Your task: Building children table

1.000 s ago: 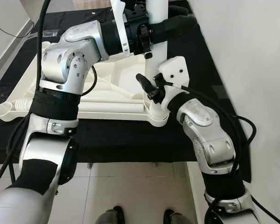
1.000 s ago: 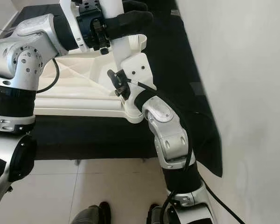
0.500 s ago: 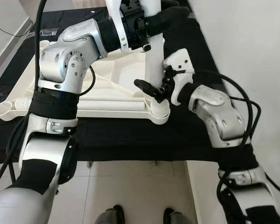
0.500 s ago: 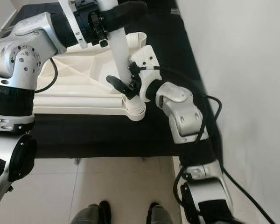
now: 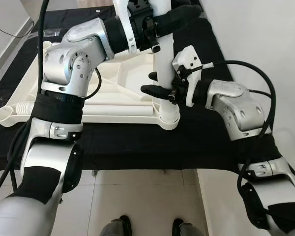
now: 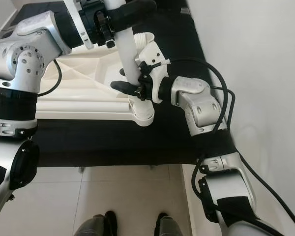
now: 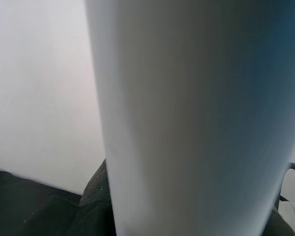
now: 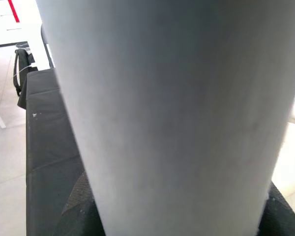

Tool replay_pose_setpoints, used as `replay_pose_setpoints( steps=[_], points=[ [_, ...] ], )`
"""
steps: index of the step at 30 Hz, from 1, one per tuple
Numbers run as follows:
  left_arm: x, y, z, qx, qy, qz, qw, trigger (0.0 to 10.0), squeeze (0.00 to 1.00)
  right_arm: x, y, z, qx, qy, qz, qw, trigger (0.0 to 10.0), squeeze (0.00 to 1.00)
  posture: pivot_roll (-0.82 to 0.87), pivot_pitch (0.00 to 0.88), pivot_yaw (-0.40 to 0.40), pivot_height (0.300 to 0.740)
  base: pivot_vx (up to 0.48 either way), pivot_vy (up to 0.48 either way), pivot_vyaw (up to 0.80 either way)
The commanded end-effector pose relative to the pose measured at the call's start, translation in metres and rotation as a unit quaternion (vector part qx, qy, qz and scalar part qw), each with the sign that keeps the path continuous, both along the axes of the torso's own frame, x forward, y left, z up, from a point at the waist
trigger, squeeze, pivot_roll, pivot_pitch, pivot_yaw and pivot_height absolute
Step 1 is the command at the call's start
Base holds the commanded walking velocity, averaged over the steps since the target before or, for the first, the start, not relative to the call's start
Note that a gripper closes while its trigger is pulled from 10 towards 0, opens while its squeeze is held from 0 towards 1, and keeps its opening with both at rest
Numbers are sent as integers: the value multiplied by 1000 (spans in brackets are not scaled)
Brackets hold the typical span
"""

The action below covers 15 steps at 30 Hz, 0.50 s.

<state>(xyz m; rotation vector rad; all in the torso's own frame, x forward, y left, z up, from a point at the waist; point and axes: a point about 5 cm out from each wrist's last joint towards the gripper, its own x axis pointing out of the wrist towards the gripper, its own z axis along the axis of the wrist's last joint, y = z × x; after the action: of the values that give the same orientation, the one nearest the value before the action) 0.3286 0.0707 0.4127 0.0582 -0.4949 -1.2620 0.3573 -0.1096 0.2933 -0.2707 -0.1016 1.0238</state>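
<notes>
A white table top lies upside down on a black-covered surface. A white table leg stands upright in its near right corner socket. My left gripper is shut on the leg high up, its black fingers wrapped around it. My right gripper is shut on the same leg lower down, just above the socket. One finger crosses the leg's front and the other peeks out behind it. Both wrist views show the leg very close.
A second white leg with a ribbed end lies at the table top's near left corner. A white wall runs close along the right. The black cloth ends at a tiled floor just before me.
My right arm swung out to the right and its gripper, open beside the leg before, has closed around the leg just above the socket. The left gripper stayed on the leg.
</notes>
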Motion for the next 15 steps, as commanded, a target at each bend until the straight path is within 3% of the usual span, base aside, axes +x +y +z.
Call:
replay_pose_setpoints(
  steps=[1, 7, 8, 9, 10, 11, 15],
  points=[
    [-1, -7, -4, 16, 2, -15, 1000, 0, 0, 1, 5, -7, 10, 30, 6, 999, 0, 0, -46, 232, 59, 740, 0, 0, 0],
    [0, -9, -4, 18, 0, -15, 1000, 0, 0, -2, 3, -13, 16, 37, -12, 999, 0, 0, -51, 231, 66, 740, 0, 0, 0],
    [3, -8, -3, 12, -11, 8, 1000, 10000, 0, -4, 1, -17, 28, 43, -38, 998, 0, 0, -53, 231, 67, 740, 0, 0, 0],
    [3, -8, -3, 12, -11, 8, 1000, 10000, 0, -4, 1, -17, 28, 43, -38, 998, 0, 0, -53, 231, 67, 740, 0, 0, 0],
    [3, -8, -3, 10, -14, 13, 1000, 10000, 1000, -4, 0, -18, 31, 45, -44, 998, 0, 0, -53, 231, 67, 740, 0, 0, 0],
    [1, -9, -4, 17, -2, -19, 1000, 10000, 1000, -7, -2, -21, 27, 34, -69, 997, 0, 0, -53, 232, 68, 740, 0, 0, 0],
    [4, -10, 0, 2, 2, 4, 1000, 10000, 1000, -13, -4, -26, 53, 42, -113, 991, 0, 0, -56, 232, 66, 740, 0, 0, 0]
  ],
)
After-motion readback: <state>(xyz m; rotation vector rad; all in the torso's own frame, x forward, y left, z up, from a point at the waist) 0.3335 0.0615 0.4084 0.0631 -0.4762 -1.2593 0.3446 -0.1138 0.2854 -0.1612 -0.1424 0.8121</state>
